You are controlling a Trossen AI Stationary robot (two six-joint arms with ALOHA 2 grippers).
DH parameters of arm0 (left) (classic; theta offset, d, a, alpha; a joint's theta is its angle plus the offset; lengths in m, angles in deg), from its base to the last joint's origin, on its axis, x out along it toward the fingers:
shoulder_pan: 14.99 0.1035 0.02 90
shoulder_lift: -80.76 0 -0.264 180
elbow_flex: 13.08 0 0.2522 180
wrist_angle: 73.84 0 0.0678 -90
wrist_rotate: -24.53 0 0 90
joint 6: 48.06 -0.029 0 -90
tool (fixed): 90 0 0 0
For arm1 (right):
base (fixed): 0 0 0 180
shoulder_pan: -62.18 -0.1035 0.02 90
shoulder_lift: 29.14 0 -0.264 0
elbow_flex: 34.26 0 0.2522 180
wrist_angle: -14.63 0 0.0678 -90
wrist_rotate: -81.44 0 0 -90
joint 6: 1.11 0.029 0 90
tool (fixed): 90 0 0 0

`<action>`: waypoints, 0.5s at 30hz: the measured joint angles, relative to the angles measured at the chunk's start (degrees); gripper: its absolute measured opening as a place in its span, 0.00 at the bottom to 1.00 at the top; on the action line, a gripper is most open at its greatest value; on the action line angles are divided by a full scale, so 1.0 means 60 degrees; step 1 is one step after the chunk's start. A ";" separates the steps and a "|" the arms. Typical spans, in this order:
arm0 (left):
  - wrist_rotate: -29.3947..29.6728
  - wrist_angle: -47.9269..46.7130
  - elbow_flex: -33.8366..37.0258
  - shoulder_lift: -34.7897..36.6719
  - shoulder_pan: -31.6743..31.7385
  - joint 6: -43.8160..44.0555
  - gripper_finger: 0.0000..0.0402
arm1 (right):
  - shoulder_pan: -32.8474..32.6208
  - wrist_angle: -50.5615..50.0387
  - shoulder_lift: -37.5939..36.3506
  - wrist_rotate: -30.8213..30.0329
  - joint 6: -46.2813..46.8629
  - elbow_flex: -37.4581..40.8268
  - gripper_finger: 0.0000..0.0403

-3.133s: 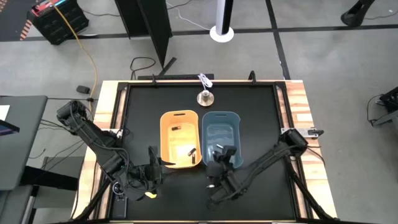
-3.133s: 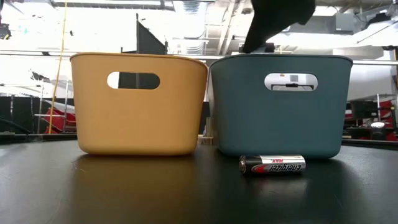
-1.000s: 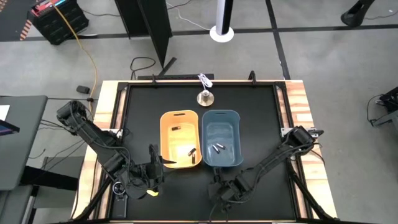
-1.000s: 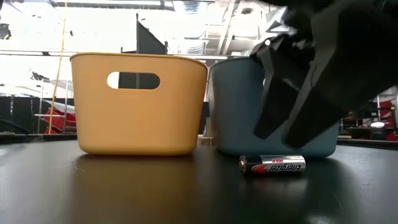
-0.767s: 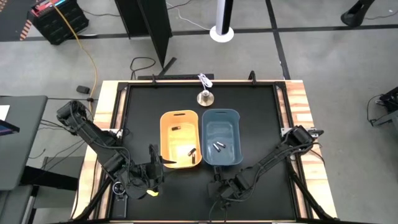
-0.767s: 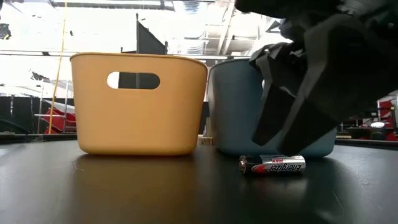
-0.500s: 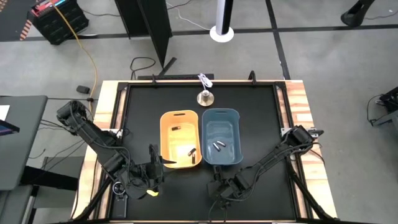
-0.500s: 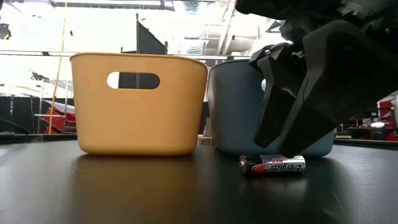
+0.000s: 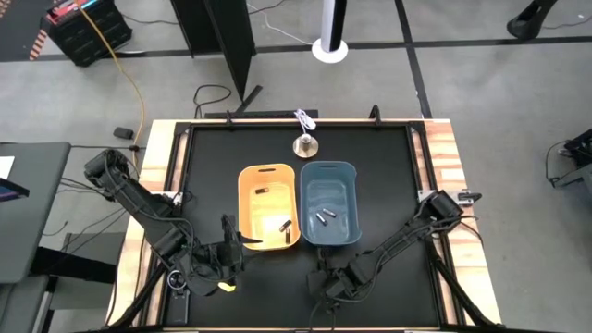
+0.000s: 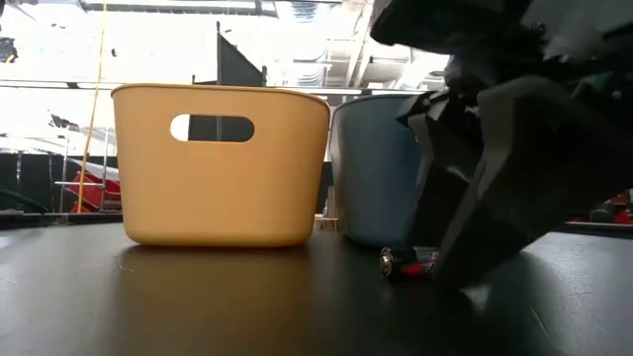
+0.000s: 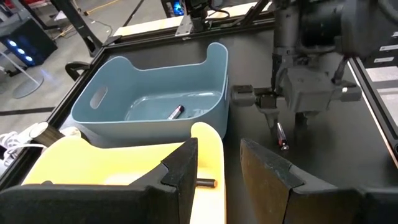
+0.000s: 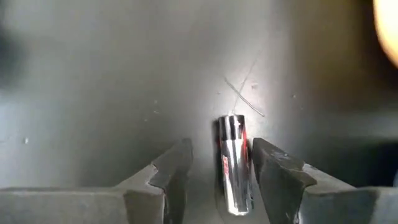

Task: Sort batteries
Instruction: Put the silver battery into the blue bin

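Note:
One battery, silver with red print, lies on its side on the black table in front of the blue tub. My right gripper is open and low over it, fingers pointing down, one on each side. In the low view my right gripper hides most of this battery. Two batteries lie in the blue tub, and three lie in the yellow tub. My left gripper waits open at the yellow tub's near wall. My right gripper comes from above with its fingers along the lying battery's two long sides. One finger stands close against the battery's side; I cannot tell whether it touches. A gap shows on the other side.
A silver bell and a white cable sit beyond the tubs toward the far edge. The two tubs stand side by side at mid table. Bare black table lies right and left of them.
My right gripper has come down onto the table in front of the blue tub, around the lying battery, and now hides most of it in the low view. The battery has stayed where it was.

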 joint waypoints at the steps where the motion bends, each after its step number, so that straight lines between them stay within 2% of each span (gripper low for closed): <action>1: -0.0001 -0.0002 0.0000 -0.0001 0.0000 0.0001 0.29 | -0.0013 -0.0041 0.0055 -0.0116 -0.0009 -0.0025 0.47; 7: 0.0000 -0.0022 0.0000 -0.0004 0.0001 0.0000 0.29 | -0.0022 0.0019 0.0090 -0.0189 0.0175 -0.0018 0.42; 15: 0.0000 -0.0016 0.0000 -0.0004 0.0003 -0.0020 0.29 | 0.0004 -0.0059 0.0099 -0.0048 0.0160 -0.0018 0.19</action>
